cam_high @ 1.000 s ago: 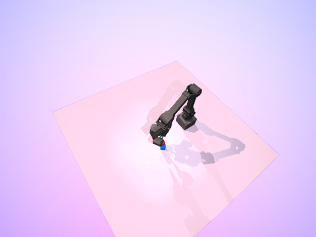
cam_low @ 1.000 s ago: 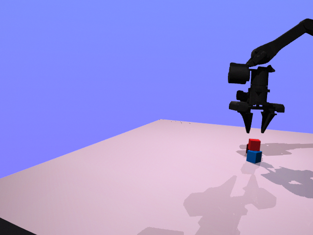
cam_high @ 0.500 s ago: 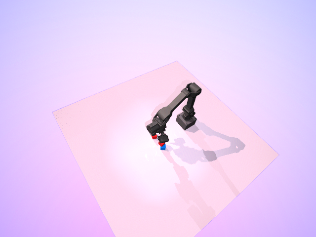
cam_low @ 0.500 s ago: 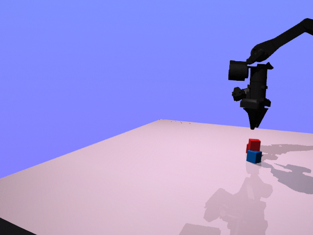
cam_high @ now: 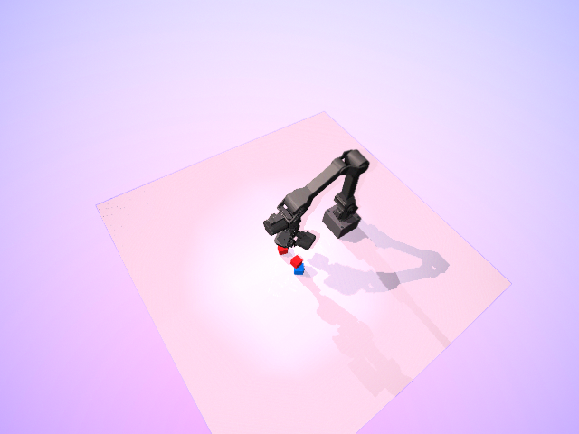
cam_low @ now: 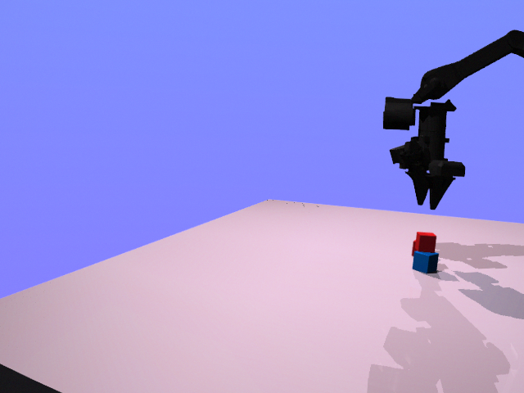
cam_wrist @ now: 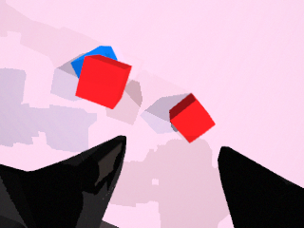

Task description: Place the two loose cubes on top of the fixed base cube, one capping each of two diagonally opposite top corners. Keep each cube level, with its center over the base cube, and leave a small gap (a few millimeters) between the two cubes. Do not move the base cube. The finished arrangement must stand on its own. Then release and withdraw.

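Red cube (cam_wrist: 103, 80) caps the blue base cube (cam_wrist: 95, 57); second red cube (cam_wrist: 192, 118) lies at four o'clock in the wrist view (loose); gripper (cam_low: 428, 205) hovers, jaws released.

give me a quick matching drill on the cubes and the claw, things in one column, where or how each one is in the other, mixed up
Things:
1. red cube nearer the arm
2. other red cube
3. blue base cube
4. black claw

States:
a. on the pink floor, under a red cube
b. open, holding nothing, raised
c. on the blue cube
d. alone on the pink floor

Pairs: 1-d, 2-c, 3-a, 4-b
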Controlling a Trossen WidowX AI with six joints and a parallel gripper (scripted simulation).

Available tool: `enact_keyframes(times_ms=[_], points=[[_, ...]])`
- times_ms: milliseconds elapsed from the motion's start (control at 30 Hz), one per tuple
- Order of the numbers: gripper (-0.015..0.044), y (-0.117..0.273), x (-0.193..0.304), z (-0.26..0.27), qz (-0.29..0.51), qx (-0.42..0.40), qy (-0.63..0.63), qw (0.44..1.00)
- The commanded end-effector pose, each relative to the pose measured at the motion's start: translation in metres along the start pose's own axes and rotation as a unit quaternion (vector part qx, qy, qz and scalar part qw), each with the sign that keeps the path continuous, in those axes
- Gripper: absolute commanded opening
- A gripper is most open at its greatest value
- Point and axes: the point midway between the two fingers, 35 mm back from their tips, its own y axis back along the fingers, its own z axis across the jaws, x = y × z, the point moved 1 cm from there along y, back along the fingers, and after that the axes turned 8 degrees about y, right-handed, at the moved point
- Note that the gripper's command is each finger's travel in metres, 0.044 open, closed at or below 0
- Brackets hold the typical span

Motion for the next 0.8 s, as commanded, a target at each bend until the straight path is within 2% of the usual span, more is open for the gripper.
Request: enact_keyframes(times_ms=[0, 200, 433, 633, 767], points=[[0.0265, 0.004, 0.003, -0.005, -0.002, 0.001, 0.079, 0.997], [0.0265, 0.009, 0.009, -0.013, -0.002, 0.002, 0.225, 0.974], [0.0265, 0.015, 0.017, -0.022, -0.001, 0.003, 0.385, 0.923], [0.0265, 0.013, 0.017, -0.023, -0.001, 0.003, 0.4, 0.917], [0.0265, -0.022, 0.016, -0.024, -0.001, 0.003, 0.4, 0.917]])
